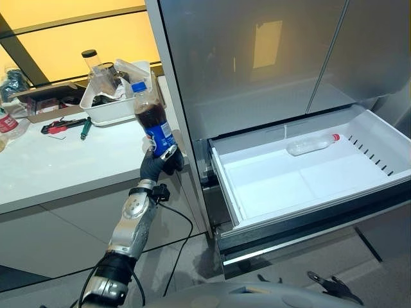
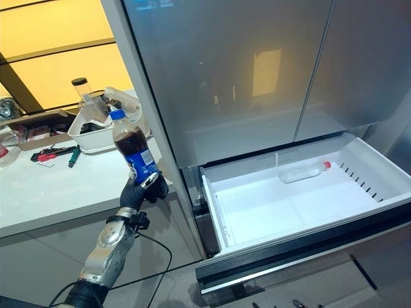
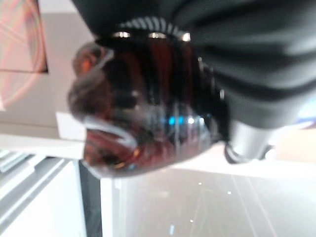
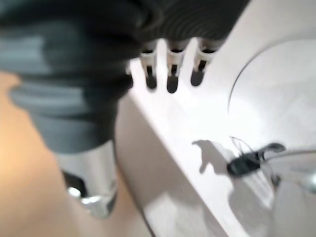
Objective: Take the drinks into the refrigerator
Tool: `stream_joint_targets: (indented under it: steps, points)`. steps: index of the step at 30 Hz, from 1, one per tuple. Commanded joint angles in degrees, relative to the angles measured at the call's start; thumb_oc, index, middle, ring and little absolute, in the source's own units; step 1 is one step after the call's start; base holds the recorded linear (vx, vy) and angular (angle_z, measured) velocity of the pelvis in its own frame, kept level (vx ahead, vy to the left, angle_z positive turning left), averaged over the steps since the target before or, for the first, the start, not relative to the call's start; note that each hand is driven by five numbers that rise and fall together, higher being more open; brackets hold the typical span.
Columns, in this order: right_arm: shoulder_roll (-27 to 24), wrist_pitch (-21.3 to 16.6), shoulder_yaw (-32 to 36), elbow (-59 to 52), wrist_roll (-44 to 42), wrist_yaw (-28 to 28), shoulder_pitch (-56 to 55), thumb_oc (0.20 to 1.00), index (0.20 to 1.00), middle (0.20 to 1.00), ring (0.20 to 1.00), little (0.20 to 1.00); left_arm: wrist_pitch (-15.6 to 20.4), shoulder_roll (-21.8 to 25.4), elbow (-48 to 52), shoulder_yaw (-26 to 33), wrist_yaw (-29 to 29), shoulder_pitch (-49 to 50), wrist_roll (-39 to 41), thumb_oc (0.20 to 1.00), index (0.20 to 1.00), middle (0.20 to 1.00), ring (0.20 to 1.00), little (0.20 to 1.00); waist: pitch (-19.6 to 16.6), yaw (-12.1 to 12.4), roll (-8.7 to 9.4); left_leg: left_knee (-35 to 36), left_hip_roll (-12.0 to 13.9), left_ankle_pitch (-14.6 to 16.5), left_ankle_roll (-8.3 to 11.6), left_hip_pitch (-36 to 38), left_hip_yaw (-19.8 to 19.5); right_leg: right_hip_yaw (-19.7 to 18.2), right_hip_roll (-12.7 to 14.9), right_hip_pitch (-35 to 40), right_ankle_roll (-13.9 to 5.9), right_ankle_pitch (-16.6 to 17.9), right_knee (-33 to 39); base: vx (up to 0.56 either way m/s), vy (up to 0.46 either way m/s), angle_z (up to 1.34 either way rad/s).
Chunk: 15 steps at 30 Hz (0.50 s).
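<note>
Above the counter's edge (image 1: 77, 186), the left hand (image 1: 157, 163) is raised with its fingers curled round the lower part of a cola bottle (image 1: 151, 119), blue cap up and leaning slightly, dark drink filling most of it. To that hand's right stands the refrigerator (image 1: 257, 58), doors closed, its bottom drawer (image 1: 225, 183) pulled out; a clear bottle with a red cap (image 1: 311, 144) lies on its side at the back. Behind the hand, a white tray (image 1: 115, 110) of clutter sits on the counter. The right hand (image 4: 170, 74) shows short, seemingly relaxed fingers holding nothing.
</note>
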<state>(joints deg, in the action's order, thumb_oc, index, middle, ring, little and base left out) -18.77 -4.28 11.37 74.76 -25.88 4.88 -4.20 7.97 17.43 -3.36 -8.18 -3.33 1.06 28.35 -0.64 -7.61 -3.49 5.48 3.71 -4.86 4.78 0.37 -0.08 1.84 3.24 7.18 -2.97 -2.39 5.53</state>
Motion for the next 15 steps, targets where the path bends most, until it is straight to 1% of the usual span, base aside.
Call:
stream_joint_targets:
  steps: [1,3,4,5,7,8,9,10,11,12,15]
  points:
    - [1.0,-2.9,4.7,1.8,-9.7,0.7,3.3,1.000,1.000,1.000,1.000,1.000,3.9,0.8,4.6,4.3,2.8,-2.9,2.6,0.200,0.200,0.200,0.200,0.200,2.3,1.2,1.97,-0.5,-4.6,10.0,-4.58,5.5,1.1,0.8,1.1,-2.2,-2.71,1.8,-0.5,0.00,0.000,0.00]
    - [0.3,-3.9,8.2,1.0,-13.7,0.8,2.6,1.000,1.000,1.000,1.000,1.000,4.0,0.8,6.0,4.7,3.6,-1.5,3.4,0.200,0.200,0.200,0.200,0.200,2.3,1.2,1.95,-0.5,-4.6,10.1,-4.64,5.5,1.1,0.8,1.2,-2.2,-2.81,1.7,-0.6,0.00,0.000,0.00]
    - [0.2,-4.4,9.4,0.5,-15.6,1.1,2.7,1.000,1.000,1.000,1.000,1.000,4.3,0.8,6.8,4.7,4.0,-0.8,3.9,0.200,0.200,0.200,0.200,0.200,2.3,1.3,2.03,-0.5,-4.7,9.5,-4.65,5.2,1.1,0.8,1.2,-2.5,-2.78,2.2,-0.5,0.00,0.000,0.00]
    - [-0.1,-5.0,10.4,0.1,-17.3,1.2,2.8,1.000,1.000,1.000,1.000,1.000,4.3,0.7,7.4,4.5,4.7,0.0,4.6,0.200,0.200,0.200,0.200,0.200,2.2,1.4,1.96,-0.5,-4.7,10.2,-4.70,5.5,1.1,0.8,1.2,-2.3,-2.89,1.7,-0.6,-0.03,0.020,0.02]
    - [-0.3,-6.3,11.9,-1.7,-20.0,1.5,3.1,1.000,1.000,1.000,1.000,1.000,4.4,0.5,8.6,4.4,5.3,1.3,5.1,0.200,0.200,0.200,0.200,0.200,2.3,1.5,2.06,-0.5,-4.9,9.6,-4.75,5.2,1.1,0.8,1.4,-2.6,-2.86,2.2,-0.6,-0.02,0.007,0.00]
    - [-0.3,-6.3,11.9,-1.7,-20.0,1.5,3.0,1.000,1.000,1.000,1.000,1.000,4.4,0.5,8.6,4.4,5.3,1.3,5.1,0.200,0.200,0.200,0.200,0.200,2.3,1.5,2.05,-0.5,-4.9,9.6,-4.75,5.2,1.1,0.8,1.4,-2.6,-2.86,2.2,-0.6,0.00,0.000,0.00]
    - [-0.5,-7.8,13.2,-4.6,-21.2,2.4,3.0,1.000,1.000,1.000,1.000,1.000,4.4,0.2,9.2,4.3,6.1,2.5,6.1,0.200,0.200,0.200,0.200,0.200,2.4,1.5,2.03,-0.5,-5.0,9.7,-4.84,5.2,1.2,0.7,1.5,-2.5,-2.94,2.3,-0.6,0.00,0.000,0.00]
    - [-0.4,-7.8,13.2,-4.7,-21.1,2.5,3.0,1.000,1.000,1.000,1.000,1.000,4.4,0.2,9.2,4.3,6.1,2.6,6.2,0.200,0.200,0.200,0.200,0.200,2.4,1.5,2.03,-0.5,-5.0,9.7,-4.84,5.2,1.2,0.7,1.5,-2.5,-2.94,2.3,-0.6,-0.02,0.032,0.01]
    - [-0.4,-9.6,14.3,-8.0,-22.5,3.3,2.7,1.000,1.000,1.000,1.000,1.000,4.3,0.1,9.3,3.8,6.3,3.0,6.6,0.200,0.200,0.200,0.200,0.200,2.5,1.4,1.97,-0.5,-5.0,9.7,-4.90,5.3,1.2,0.6,1.5,-2.5,-3.00,2.3,-0.6,0.00,0.000,0.00]
    - [-0.3,-9.6,14.3,-8.2,-22.4,3.4,2.6,1.000,1.000,1.000,1.000,1.000,4.3,0.1,9.2,3.8,6.3,3.0,6.6,0.200,0.200,0.200,0.200,0.200,2.4,1.4,1.97,-0.5,-5.0,9.7,-4.90,5.3,1.2,0.6,1.5,-2.5,-3.00,2.3,-0.6,0.00,0.000,0.00]
    - [-0.8,-12.2,15.9,-14.3,-22.2,6.1,2.5,1.000,1.000,1.000,1.000,1.000,4.2,0.3,8.6,3.4,6.4,3.4,5.9,0.200,0.200,0.200,0.200,0.200,2.3,1.3,1.92,-0.5,-5.1,9.8,-4.98,5.5,1.2,0.5,1.5,-2.3,-3.08,2.3,-0.6,0.00,0.000,0.00]
